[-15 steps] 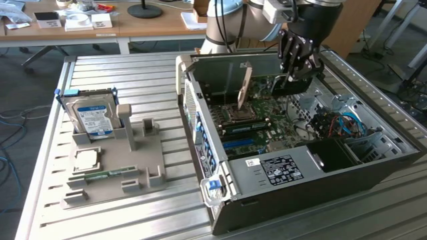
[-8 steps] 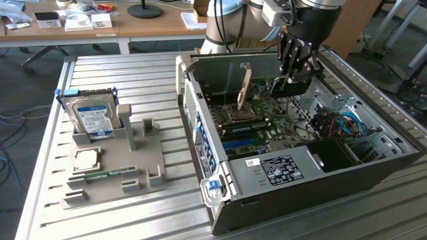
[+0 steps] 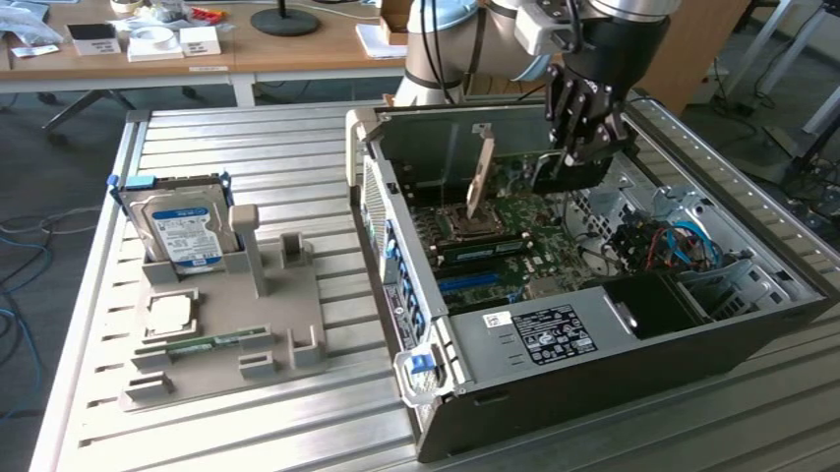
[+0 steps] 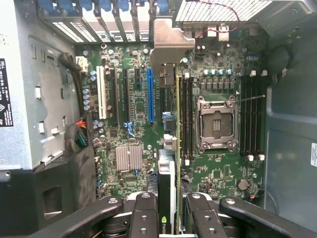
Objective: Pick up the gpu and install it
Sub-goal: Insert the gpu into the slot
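Exterior view gives us a slatted metal table (image 3: pixel 236 138) carrying an open computer case (image 3: pixel 591 393) that lies on its side. Inside the case we see a green motherboard (image 3: pixel 512 231) across the floor, a silver-grey power unit (image 3: pixel 558 329) with a white label at the near end, and an uncovered processor socket (image 4: pixel 215 124) between banks of black memory slots.

Toward the exterior view's left, apart from the case, a grey holder (image 3: pixel 282 324) sits on the table. It keeps a blue-labelled hard drive (image 3: pixel 181 231) upright at its far end, a square processor chip (image 3: pixel 171 315) lying flat, and a narrow green memory stick (image 3: pixel 197 345) near its front.

Over the case, the gripper (image 3: pixel 584 147) is clamped on the graphics card (image 4: pixel 166 183), one finger on each face. We see the card standing on edge above the motherboard, just beside a long blue slot (image 4: pixel 150 96). Its long axis runs from the fingers to the case wall lined with blue clips, and its pale bracket (image 4: pixel 166 44) points at that wall. We cannot tell whether its lower edge touches the board.
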Tool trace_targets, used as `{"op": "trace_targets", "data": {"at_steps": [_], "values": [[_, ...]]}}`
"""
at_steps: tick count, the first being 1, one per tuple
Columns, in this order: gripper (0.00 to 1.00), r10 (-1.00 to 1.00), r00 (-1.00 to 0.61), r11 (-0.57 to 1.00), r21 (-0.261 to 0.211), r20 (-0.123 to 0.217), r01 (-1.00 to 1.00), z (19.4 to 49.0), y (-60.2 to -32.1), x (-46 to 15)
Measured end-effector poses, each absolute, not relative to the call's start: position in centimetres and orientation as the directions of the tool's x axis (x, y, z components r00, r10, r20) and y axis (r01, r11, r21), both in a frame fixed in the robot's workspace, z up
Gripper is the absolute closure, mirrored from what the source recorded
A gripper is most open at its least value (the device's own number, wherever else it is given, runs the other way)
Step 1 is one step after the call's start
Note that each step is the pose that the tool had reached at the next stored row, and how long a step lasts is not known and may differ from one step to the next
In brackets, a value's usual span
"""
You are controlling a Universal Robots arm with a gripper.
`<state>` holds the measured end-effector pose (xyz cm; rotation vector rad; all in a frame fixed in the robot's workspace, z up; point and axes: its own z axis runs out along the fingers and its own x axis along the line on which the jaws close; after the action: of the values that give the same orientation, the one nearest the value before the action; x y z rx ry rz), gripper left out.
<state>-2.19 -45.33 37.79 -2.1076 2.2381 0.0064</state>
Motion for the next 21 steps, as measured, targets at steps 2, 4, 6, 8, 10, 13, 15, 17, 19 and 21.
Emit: {"op": "trace_targets", "data": {"at_steps": [2,4,6,8,10,13,15,17,19,21], "values": [[0.73,-0.997,-0.059,0.061,-0.043,-0.052,-0.997,37.76,-45.33,-2.19],[0.73,-0.997,-0.059,0.061,-0.043,-0.052,-0.997,37.76,-45.33,-2.19],[0.73,-0.997,-0.059,0.061,-0.043,-0.052,-0.997,37.75,-45.35,-2.20],[0.73,-0.997,-0.059,0.061,-0.043,-0.052,-0.997,37.75,-45.45,-2.20],[0.73,-0.997,-0.059,0.061,-0.043,-0.052,-0.997,37.75,-45.56,-2.20],[0.73,-0.997,-0.059,0.061,-0.043,-0.052,-0.997,37.75,-45.60,-2.19],[0.73,-0.997,-0.059,0.061,-0.043,-0.052,-0.997,37.70,-45.61,-2.19],[0.73,-0.997,-0.059,0.061,-0.043,-0.052,-0.997,37.51,-45.61,-2.19],[0.73,-0.997,-0.059,0.061,-0.043,-0.052,-0.997,37.43,-45.60,-2.19],[0.73,-0.997,-0.059,0.061,-0.043,-0.052,-0.997,37.43,-45.61,-2.19]]}}
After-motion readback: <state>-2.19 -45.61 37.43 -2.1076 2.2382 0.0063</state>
